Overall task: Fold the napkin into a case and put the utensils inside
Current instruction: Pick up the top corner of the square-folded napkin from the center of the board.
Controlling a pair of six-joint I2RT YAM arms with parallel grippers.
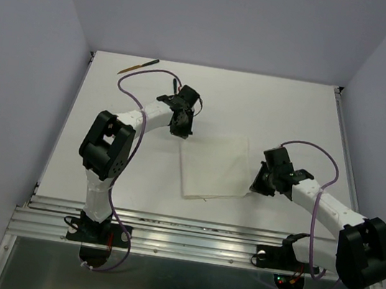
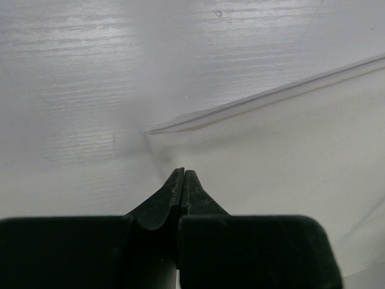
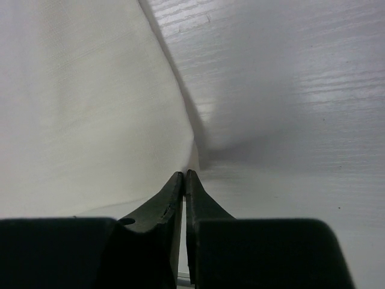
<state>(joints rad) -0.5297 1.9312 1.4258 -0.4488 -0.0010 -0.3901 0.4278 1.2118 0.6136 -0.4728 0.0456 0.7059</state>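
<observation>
The white napkin [image 1: 215, 166] lies in the middle of the table. My left gripper [image 1: 179, 131] is at its far left corner, jaws shut, and seems to rest on the cloth by that corner [image 2: 283, 144]. My right gripper [image 1: 255, 184] is at the napkin's near right edge, shut on the cloth, which rises to the fingertips [image 3: 90, 108]. One brown wooden utensil [image 1: 137, 68] with a dark end lies at the far left of the table, apart from both grippers. No folded case is in view.
The white table [image 1: 293, 108] is walled on the left, right and back. A metal rail [image 1: 186, 239] runs along the near edge by the arm bases. Purple cables loop over both arms [image 1: 144, 79].
</observation>
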